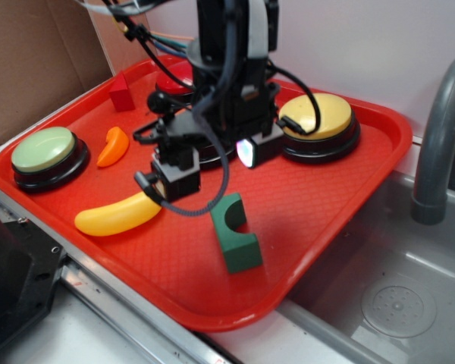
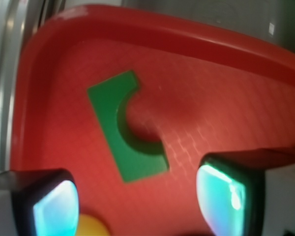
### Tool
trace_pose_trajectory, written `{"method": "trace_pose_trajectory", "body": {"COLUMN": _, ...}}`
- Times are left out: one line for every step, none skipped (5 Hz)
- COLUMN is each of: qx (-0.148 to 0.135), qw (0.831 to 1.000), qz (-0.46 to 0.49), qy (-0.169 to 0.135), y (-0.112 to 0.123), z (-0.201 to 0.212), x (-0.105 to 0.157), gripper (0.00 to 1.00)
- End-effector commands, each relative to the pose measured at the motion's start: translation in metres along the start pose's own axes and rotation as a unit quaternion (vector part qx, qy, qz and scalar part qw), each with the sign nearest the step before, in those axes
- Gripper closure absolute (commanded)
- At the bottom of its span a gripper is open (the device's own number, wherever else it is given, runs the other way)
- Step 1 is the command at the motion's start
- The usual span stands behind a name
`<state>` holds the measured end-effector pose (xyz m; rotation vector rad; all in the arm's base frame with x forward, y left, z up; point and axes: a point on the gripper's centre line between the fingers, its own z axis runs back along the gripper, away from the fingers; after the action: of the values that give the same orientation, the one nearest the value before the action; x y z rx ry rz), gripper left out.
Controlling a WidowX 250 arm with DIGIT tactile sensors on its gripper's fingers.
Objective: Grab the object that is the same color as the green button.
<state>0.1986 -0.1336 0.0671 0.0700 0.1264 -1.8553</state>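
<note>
a red tray (image 1: 349,197) is seen in the exterior view beside a grey sink (image 1: 409,303), neither shown whole by the wrist camera. on the tray's left edge the pale green button (image 1: 44,149) is set, with a yellow button (image 1: 318,116) at the back; both are missing from the wrist view. the gripper (image 1: 205,163) is held above the tray, jaws spread apart and empty. the yellow banana (image 1: 117,214) is laid beside it. the dark green arch block (image 2: 120,130) is lying flat near the front rim, untouched; its notch is shown clearly in both views.

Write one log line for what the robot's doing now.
gripper: open, empty | dark green arch-shaped block: on red plastic tray, ungrasped | phase: approach
</note>
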Motion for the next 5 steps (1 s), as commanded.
{"method": "trace_pose_trajectory", "body": {"qx": -0.014, "qw": 0.999, "qz": -0.027, "qy": -0.022, "y": -0.023, "z": -0.026, "x": 0.022, "gripper": 0.00}}
{"method": "trace_pose_trajectory", "body": {"qx": -0.023, "qw": 0.999, "qz": -0.025, "qy": -0.019, "y": -0.028, "z": -0.033, "x": 0.023, "gripper": 0.00}}
{"method": "trace_pose_trajectory", "body": {"qx": -0.034, "qw": 0.999, "qz": -0.003, "qy": -0.009, "y": -0.030, "z": -0.045, "x": 0.016, "gripper": 0.00}}
{"method": "trace_pose_trajectory", "body": {"qx": -0.037, "qw": 0.999, "qz": 0.002, "qy": -0.004, "y": -0.031, "z": -0.048, "x": 0.016, "gripper": 1.00}}
{"method": "trace_pose_trajectory", "body": {"qx": -0.039, "qw": 0.999, "qz": 0.004, "qy": 0.003, "y": -0.031, "z": -0.046, "x": 0.014, "gripper": 1.00}}
